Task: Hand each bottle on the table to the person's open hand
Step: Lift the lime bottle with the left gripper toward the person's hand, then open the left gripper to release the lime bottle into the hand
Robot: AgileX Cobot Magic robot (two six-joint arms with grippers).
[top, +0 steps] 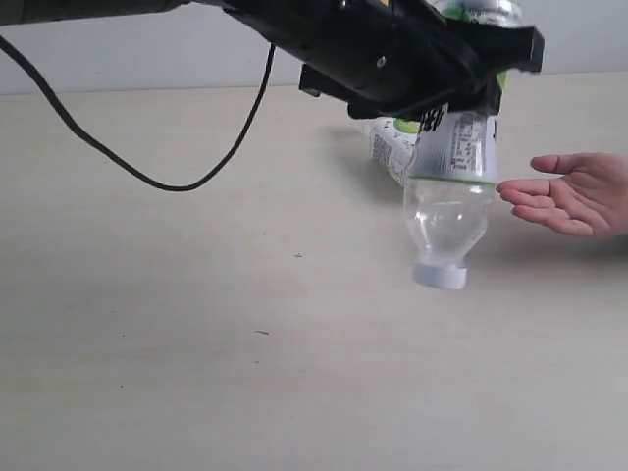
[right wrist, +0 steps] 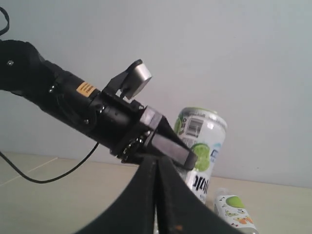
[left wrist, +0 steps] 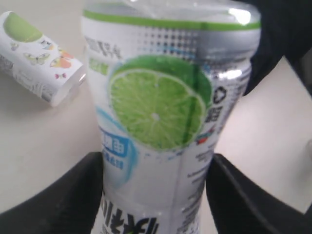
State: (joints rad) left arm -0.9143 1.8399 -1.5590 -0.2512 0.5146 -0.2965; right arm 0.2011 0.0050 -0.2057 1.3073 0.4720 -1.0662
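The left end effector (top: 461, 93) is clamping the lime-label bottle (top: 449, 186), jaws part-spread around its body, dangling it cap-down above the table (top: 196, 343), just beside the person's open hand (top: 579, 193). The right end effector (right wrist: 157, 195) is sitting fully closed, holding nothing.

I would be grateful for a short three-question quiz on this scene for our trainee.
1. True or false: the left gripper holds its bottle with the cap pointing up.
2. The second bottle on the table is: A lying on its side; B standing upright; C standing on its cap.
3. Fill in: the right gripper is ___ (open or shut).

Key: 1 false, the cap points down; 2 A; 3 shut.
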